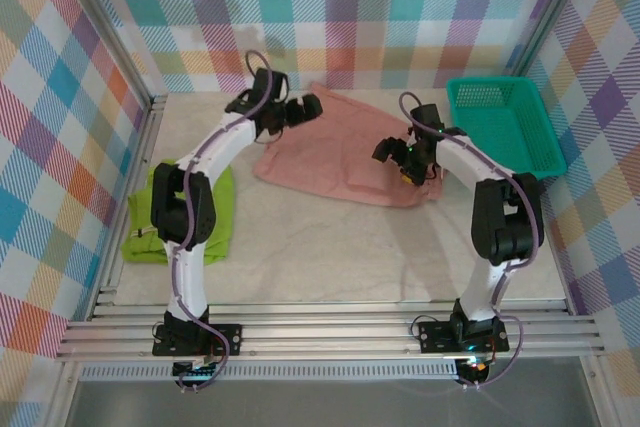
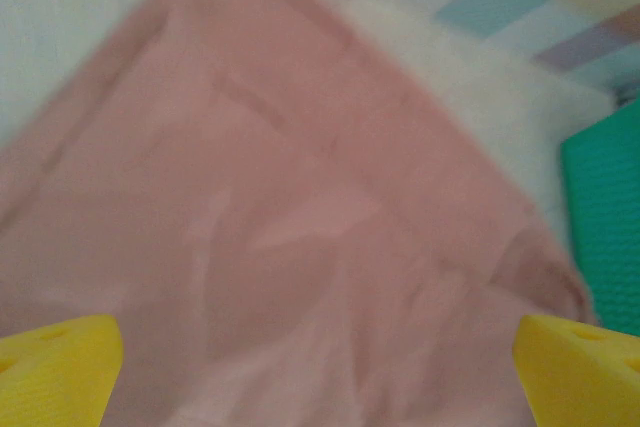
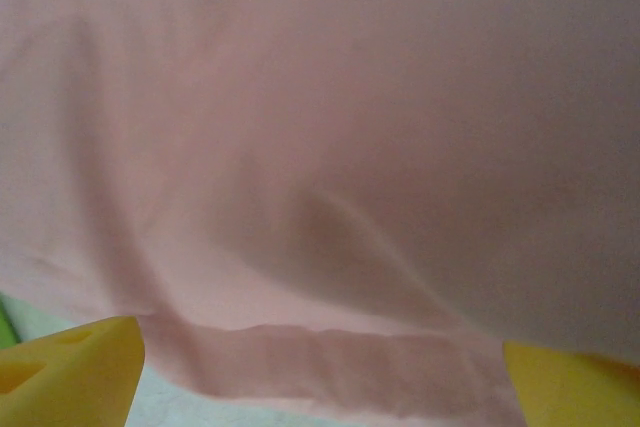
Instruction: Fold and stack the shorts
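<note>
The pink shorts [image 1: 335,152] lie flat mid-surface, towards the back, beside the basket [image 1: 510,127]; the green shorts [image 1: 140,242] sit folded at the near left, partly under the left arm. The left tool [image 1: 303,107] hangs over the pink pair's far left corner, released and gripping nothing. The right tool [image 1: 398,165] is over its right edge, its yellow fingers [image 3: 70,367] spread above the hem, also empty. I judge a fold of the pink pair to be laid down. The wrist views are blurred, so perhaps one more fold is needed. After that, both tools must pinch the folded edges together and carry the pair squarely onto the green one
</note>
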